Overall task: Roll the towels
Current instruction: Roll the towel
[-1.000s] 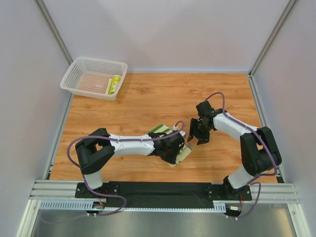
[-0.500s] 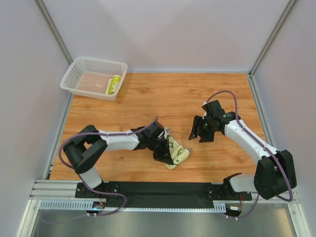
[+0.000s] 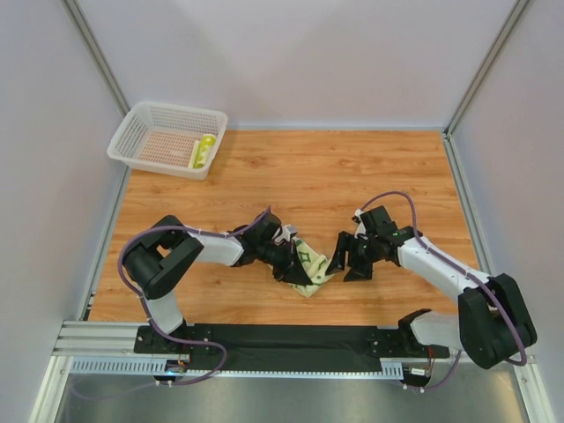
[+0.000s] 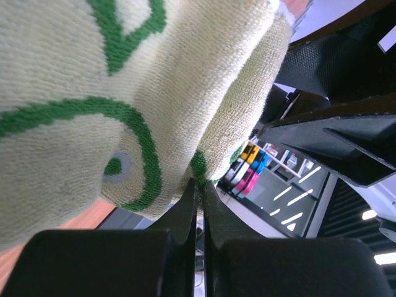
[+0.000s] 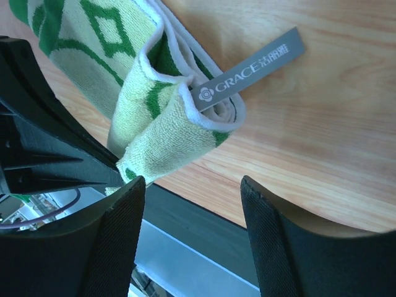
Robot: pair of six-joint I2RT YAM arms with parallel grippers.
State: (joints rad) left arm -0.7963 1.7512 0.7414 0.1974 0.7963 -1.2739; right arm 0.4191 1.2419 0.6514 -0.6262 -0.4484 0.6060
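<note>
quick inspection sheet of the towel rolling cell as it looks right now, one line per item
surface: wooden table, bare wood showing around the arms
job's things: patterned towel bunched and partly folded between the two arms, grey label sticking out; yellow-green towel rolled, lying in the basket at the far left corner
clutter: nothing seen
grippers: left gripper shut on the patterned towel's edge; right gripper open, facing the towel's folded end
cables: purple cables loop along each arm
surroundings: plain walls on three sides, metal rail at the near edge
</note>
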